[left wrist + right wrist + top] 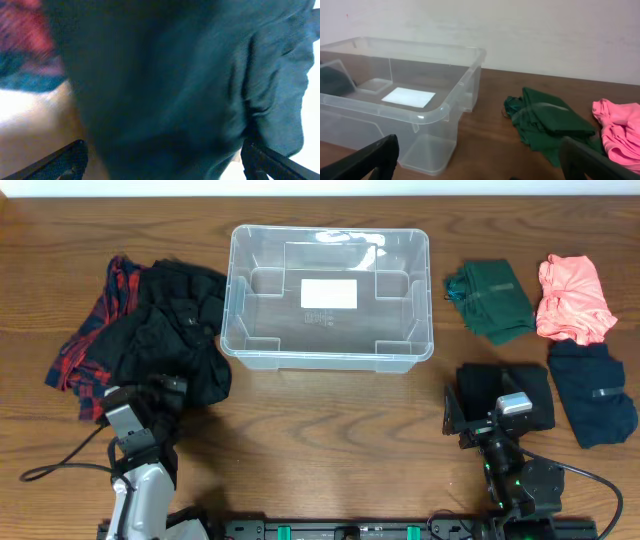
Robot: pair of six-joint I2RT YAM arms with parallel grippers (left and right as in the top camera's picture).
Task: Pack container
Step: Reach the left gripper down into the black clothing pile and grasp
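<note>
Because the left wrist camera sits so close, almost all it gives is a blurred mass of black cloth (pixel 175 90) filling the space ahead of and between the fingers of the left gripper (pixel 165 162). Only the two finger ends show at the lower corners, spread wide with nothing clamped; whether they touch the cloth I cannot tell. Up and to the left of those jaws a smear of red and blue is the plaid garment (pixel 95 330), which from overhead lies partly buried under the black pile, and a pale patch of table (pixel 30 130) shows below it. To the right of the left jaws and farther forward stands the container (pixel 325 358), a clear tub upright on the table, its floor bearing a white label (pixel 328 293). From the right wrist it lies ahead and to the left of the right gripper (pixel 480 165), cut off at the frame's left edge, with a dark shape behind its left wall too unclear to name. These jaws also stand wide apart and hold nothing. Straight ahead of them lies a dark green garment (pixel 545 122), and to its right a pink garment (pixel 617 130), cropped by the edge. Overhead, a dark folded cloth (pixel 525 385) lies beneath the right arm's head, hard to separate from it, and a navy garment (pixel 592 392) rests just right of that.
</note>
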